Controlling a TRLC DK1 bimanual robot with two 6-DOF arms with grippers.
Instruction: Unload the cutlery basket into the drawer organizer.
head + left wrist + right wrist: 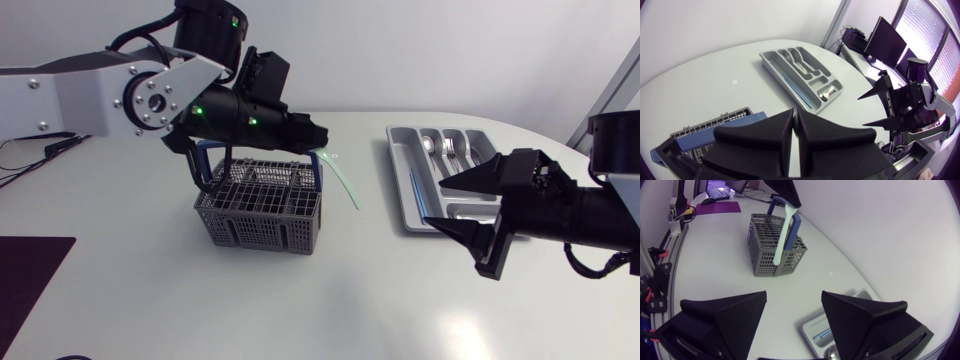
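Slippage looked the likeliest trouble. The left gripper [320,137] had its fingers [775,131] pinched narrow on the very top of a slim pale-green plastic utensil [340,178]. The utensil hung tilted at the 3 o'clock side of the grey mesh cutlery basket [255,225], close by its blue handle [318,176]. With so short a hold on a long, light piece, the utensil could have swung or twisted in the grip during travel. Whether its lower end was clear of the basket wall could not be told. If it was not, a sideways move might have snagged it and dragged the basket over the white tabletop [150,300].

The grey plastic drawer organizer [400,190] lay further toward 3 o'clock, with metal spoons [450,148] already in its far compartments. The right gripper [432,200] hovered over the organizer's 6 o'clock end, fingers spread wide and holding nothing. A straight carry across could have brought the two arms together, and a tilted release might have left the utensil lying across a divider.
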